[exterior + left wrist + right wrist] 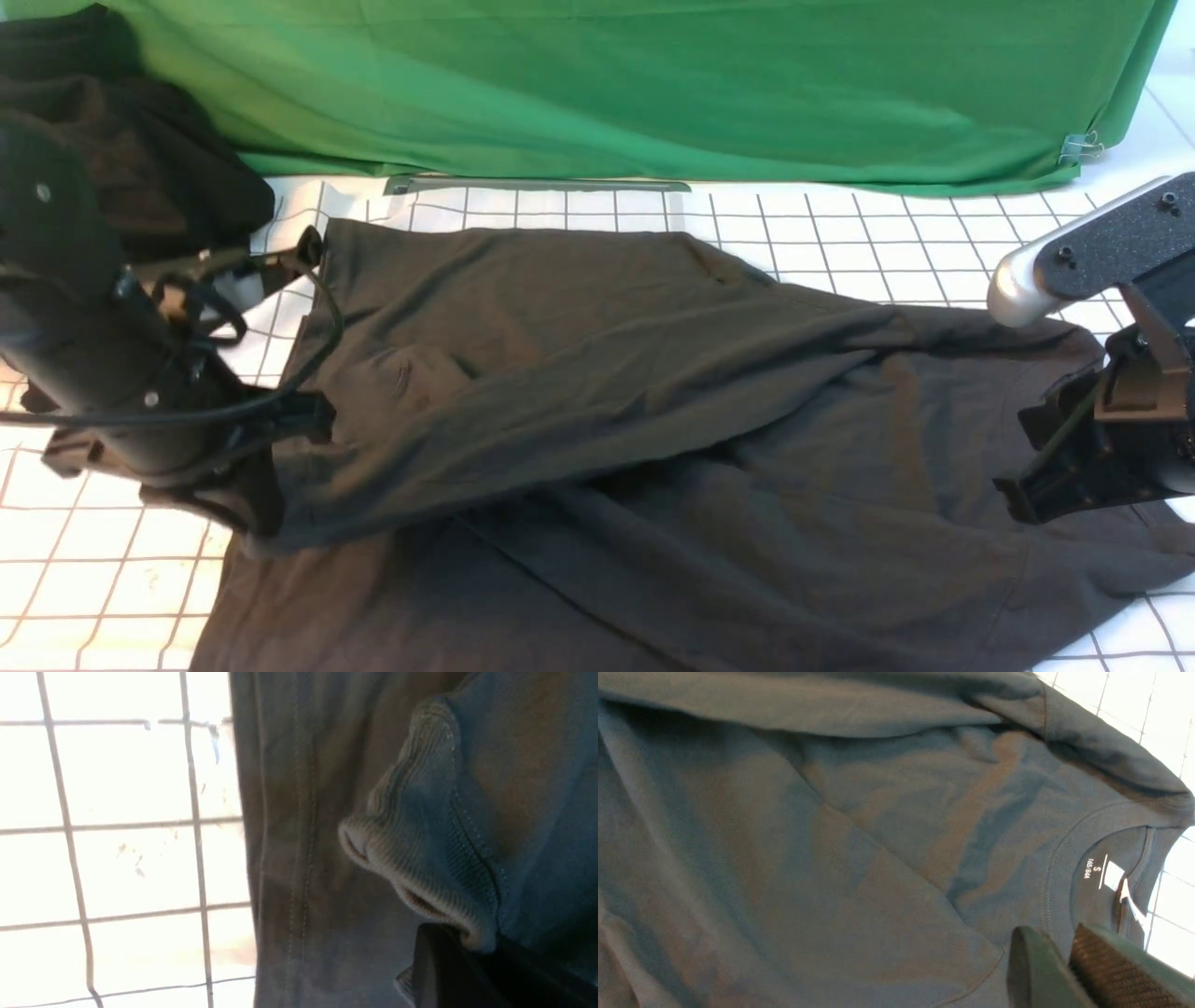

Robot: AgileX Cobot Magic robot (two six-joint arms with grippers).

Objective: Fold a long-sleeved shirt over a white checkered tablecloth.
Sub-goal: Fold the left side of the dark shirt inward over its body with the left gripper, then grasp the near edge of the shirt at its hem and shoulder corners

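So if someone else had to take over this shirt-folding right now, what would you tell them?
Left claw: shut on the long-sleeved shirt at a ribbed cuff, holding it raised.
Right claw: high over the shirt near the collar; grip unclear.
Shirt: spread, rumpled, on the white checkered tablecloth.
Done: one layer lies partway across the body.
To do: lay it flat, finish the folds.

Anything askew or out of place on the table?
The long-sleeved shirt lies askew, its upper layer folded diagonally and wrinkled, not square to the grid of the white checkered tablecloth. A separate dark heap of cloth sits at the far left corner.
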